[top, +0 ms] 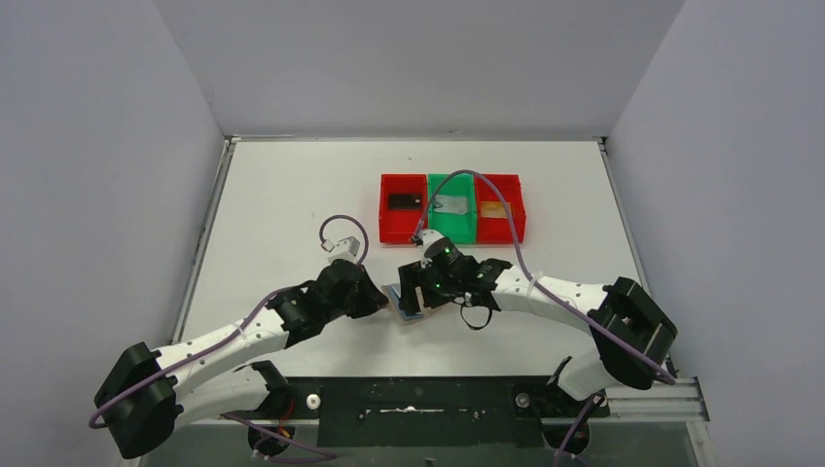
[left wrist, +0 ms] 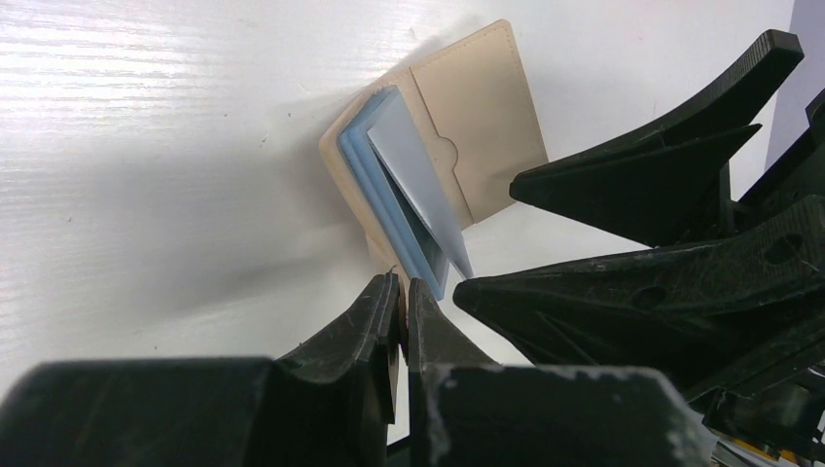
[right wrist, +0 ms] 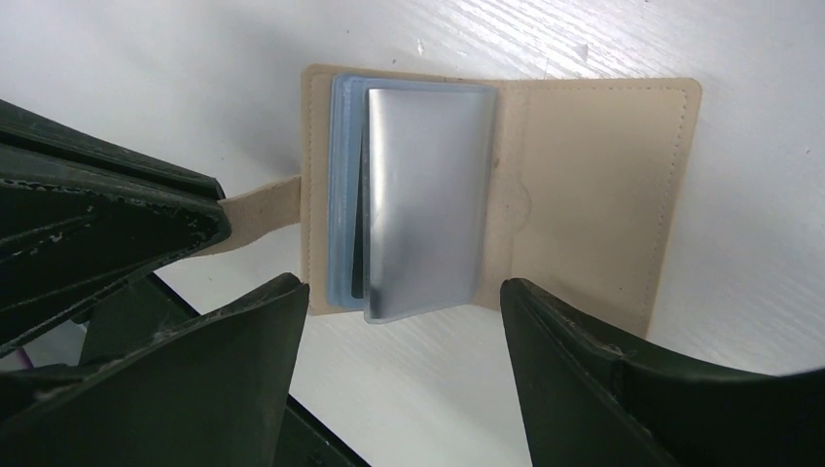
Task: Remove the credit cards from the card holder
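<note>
Three credit cards (top: pixel 405 201) lie already in the bins (top: pixel 404 234), upper centre. The card holder (top: pixel 407 304) lies open mid-frame. The left gripper (left wrist: pixel 401 292) pinches its tab (right wrist: pixel 258 209). The right gripper (right wrist: pixel 404 292), wide and empty, straddles the holder's translucent plastic sleeves.

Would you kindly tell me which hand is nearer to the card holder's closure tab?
Left. The left hand is shut on the closure tab at the card holder's edge. The right hand hangs open above the open holder's middle, apart from the tab.
</note>
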`<state>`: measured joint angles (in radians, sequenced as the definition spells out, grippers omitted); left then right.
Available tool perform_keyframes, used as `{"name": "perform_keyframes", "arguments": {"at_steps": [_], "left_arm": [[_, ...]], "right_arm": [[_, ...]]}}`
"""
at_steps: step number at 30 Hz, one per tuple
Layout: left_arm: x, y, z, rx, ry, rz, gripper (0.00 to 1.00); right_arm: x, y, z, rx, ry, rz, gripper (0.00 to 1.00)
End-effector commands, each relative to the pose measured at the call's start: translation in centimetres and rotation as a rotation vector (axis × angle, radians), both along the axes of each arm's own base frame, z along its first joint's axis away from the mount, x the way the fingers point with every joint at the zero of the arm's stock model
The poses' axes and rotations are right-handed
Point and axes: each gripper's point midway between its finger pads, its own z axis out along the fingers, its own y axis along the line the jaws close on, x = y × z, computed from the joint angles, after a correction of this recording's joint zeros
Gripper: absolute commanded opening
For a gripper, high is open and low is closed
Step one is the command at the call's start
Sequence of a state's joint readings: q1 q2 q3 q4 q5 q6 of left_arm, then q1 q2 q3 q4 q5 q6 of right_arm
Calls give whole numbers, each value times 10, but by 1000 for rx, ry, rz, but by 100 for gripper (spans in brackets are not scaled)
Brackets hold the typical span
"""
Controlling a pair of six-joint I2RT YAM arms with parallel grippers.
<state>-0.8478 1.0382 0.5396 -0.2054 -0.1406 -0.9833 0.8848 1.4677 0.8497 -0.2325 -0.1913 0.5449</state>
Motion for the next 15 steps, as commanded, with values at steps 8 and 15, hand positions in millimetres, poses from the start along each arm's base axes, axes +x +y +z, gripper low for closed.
{"name": "perform_keyframes", "arguments": {"at_steps": [8,15], "left_arm": [[14,-17,34,-89,-75,-10,0],[14,-15,32,-83,-73,-7,0]], "right_arm": [[15,6,0,-69,-77,-17,72],[28,-16,2,-134,-125,-139,66]]}}
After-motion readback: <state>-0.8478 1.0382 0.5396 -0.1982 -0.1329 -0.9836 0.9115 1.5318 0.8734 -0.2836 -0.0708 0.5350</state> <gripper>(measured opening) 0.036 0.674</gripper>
